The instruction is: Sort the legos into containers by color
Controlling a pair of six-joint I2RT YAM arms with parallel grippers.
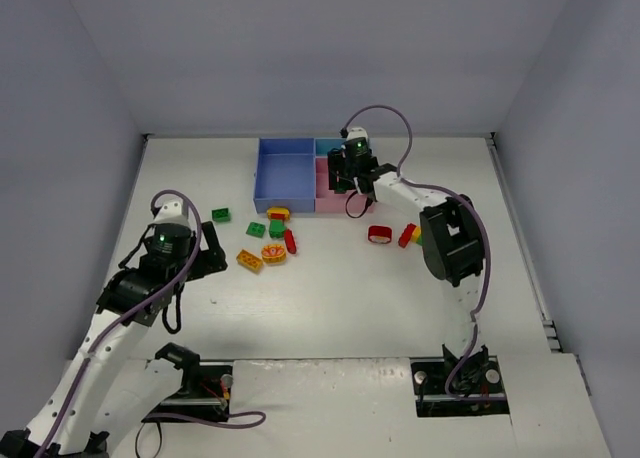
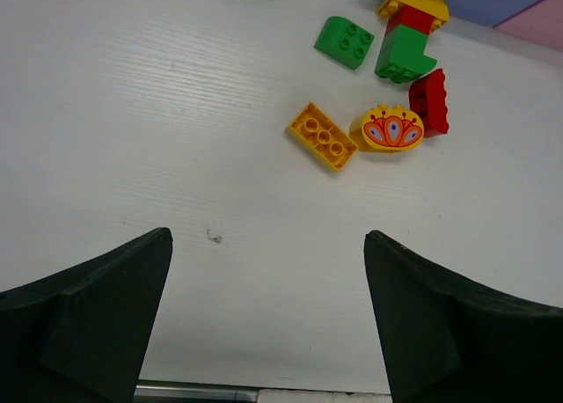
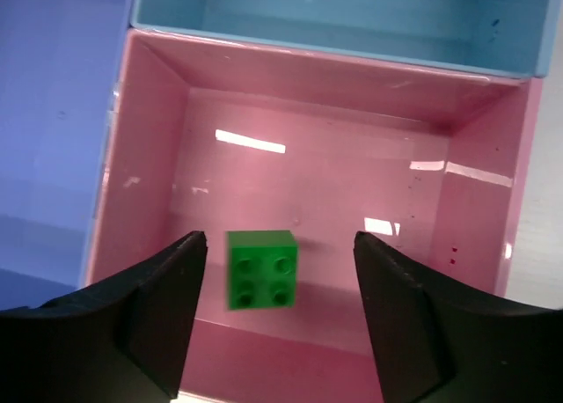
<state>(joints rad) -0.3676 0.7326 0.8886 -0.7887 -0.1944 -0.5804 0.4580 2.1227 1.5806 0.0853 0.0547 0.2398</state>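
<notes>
The right fingers point(image 3: 158, 324) are spread wide over the pink tray point(image 3: 352, 157) and hold nothing. Between them, clear of both, a green brick point(image 3: 262, 280) with four studs sits inside that tray near its 6 o'clock wall. In the right wrist view the teal tray point(image 3: 352, 25) joins the pink one at 12 o'clock and the blue tray point(image 3: 53, 113) joins it at 9 o'clock. From above, the joined trays stand at 12 o'clock on the tabletop point(image 1: 330, 308).

The left fingers point(image 2: 88, 324) are also wide apart and empty, hanging over bare tabletop. At 12 to 1 o'clock from them lies a flat yellow brick point(image 2: 323, 135), hollow underside up. An oval yellow piece point(image 2: 391, 128) with an orange pattern is just beside it at 3 o'clock, and a red brick point(image 2: 429, 104) touches the oval. Further toward 12 o'clock are a small green piece point(image 2: 345, 41) and a yellow, red and green stack point(image 2: 407, 33), close to the blue tray's wall. Another green block point(image 1: 221, 215) lies apart at 9 o'clock from that group.

At 5 o'clock from the pink tray, a red-and-white piece point(image 1: 380, 234) and a red-and-yellow pair point(image 1: 410, 235) lie near each other.
</notes>
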